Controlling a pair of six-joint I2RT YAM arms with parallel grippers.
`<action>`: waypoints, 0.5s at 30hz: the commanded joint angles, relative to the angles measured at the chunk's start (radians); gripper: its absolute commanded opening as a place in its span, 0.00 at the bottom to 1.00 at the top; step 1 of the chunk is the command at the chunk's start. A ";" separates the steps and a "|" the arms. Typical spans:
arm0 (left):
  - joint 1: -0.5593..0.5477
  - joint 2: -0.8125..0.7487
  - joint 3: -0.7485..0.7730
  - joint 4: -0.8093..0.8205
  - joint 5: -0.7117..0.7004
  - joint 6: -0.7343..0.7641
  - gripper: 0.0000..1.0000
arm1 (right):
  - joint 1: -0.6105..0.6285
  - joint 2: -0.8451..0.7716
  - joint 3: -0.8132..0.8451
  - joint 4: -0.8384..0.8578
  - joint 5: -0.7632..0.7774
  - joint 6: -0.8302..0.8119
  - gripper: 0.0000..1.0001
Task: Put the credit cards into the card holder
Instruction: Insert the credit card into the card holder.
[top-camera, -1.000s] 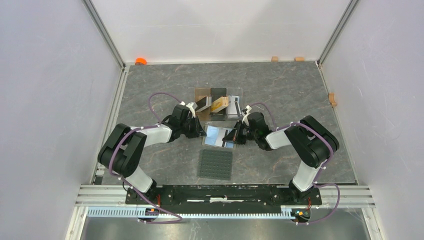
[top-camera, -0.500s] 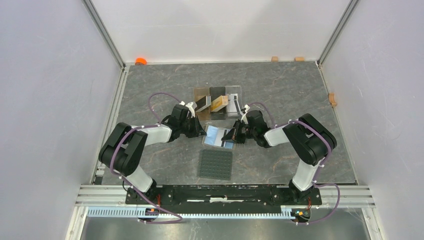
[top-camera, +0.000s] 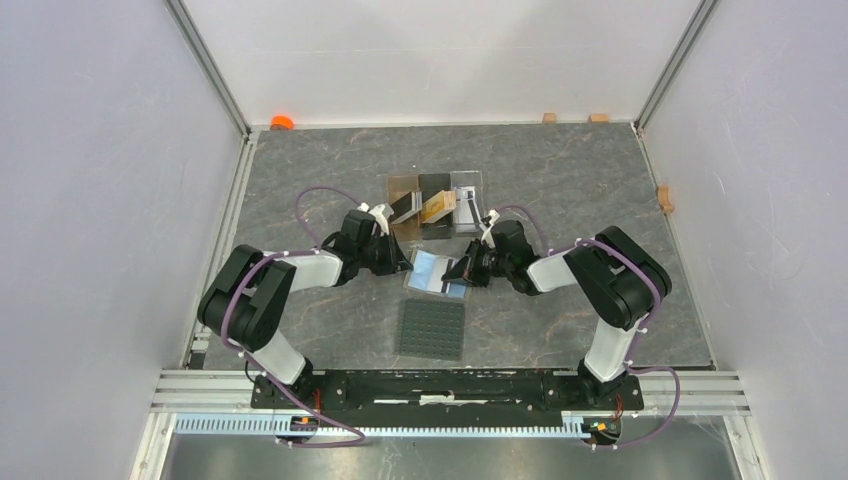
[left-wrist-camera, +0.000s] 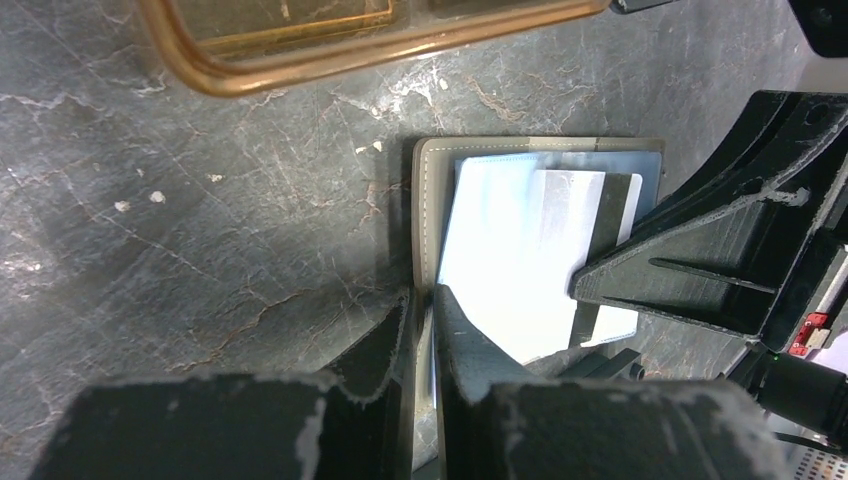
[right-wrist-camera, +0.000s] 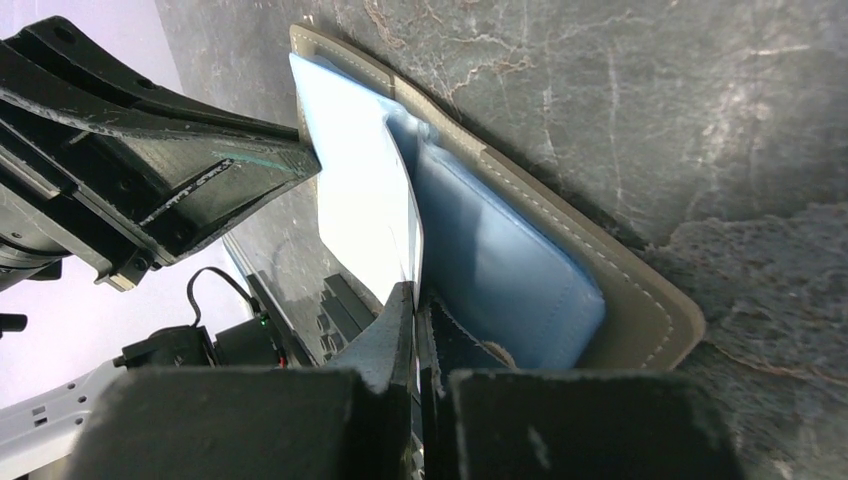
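Observation:
The olive card holder (top-camera: 432, 275) lies open on the table between both arms, its shiny bluish pockets facing up. My left gripper (left-wrist-camera: 422, 295) is shut on the holder's stitched left edge (left-wrist-camera: 428, 200). My right gripper (right-wrist-camera: 415, 292) is shut on the white-silver credit card (left-wrist-camera: 570, 230). That card is tilted up over the pale pocket, next to the blue pocket (right-wrist-camera: 500, 260). The black card (top-camera: 404, 207) and the gold-orange card (top-camera: 436, 208) lean in the clear stand (top-camera: 470, 190) behind the holder.
A dark studded square mat (top-camera: 433, 328) lies just in front of the holder. The stand's amber rim (left-wrist-camera: 300, 60) is close above the left gripper. An orange object (top-camera: 282, 122) and small wooden blocks (top-camera: 548, 117) sit at the far edge.
My right gripper has slid a little to the left across the holder with the white-silver card. The left gripper has stayed at the holder's left edge.

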 joint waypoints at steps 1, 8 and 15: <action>-0.019 0.028 -0.033 0.071 0.091 -0.034 0.14 | 0.044 0.042 0.015 -0.083 0.099 -0.017 0.03; -0.019 0.036 -0.055 0.109 0.117 -0.056 0.14 | 0.059 0.051 0.040 -0.069 0.113 -0.013 0.09; -0.020 0.016 -0.064 0.109 0.097 -0.057 0.07 | 0.060 0.006 0.040 -0.121 0.163 -0.056 0.18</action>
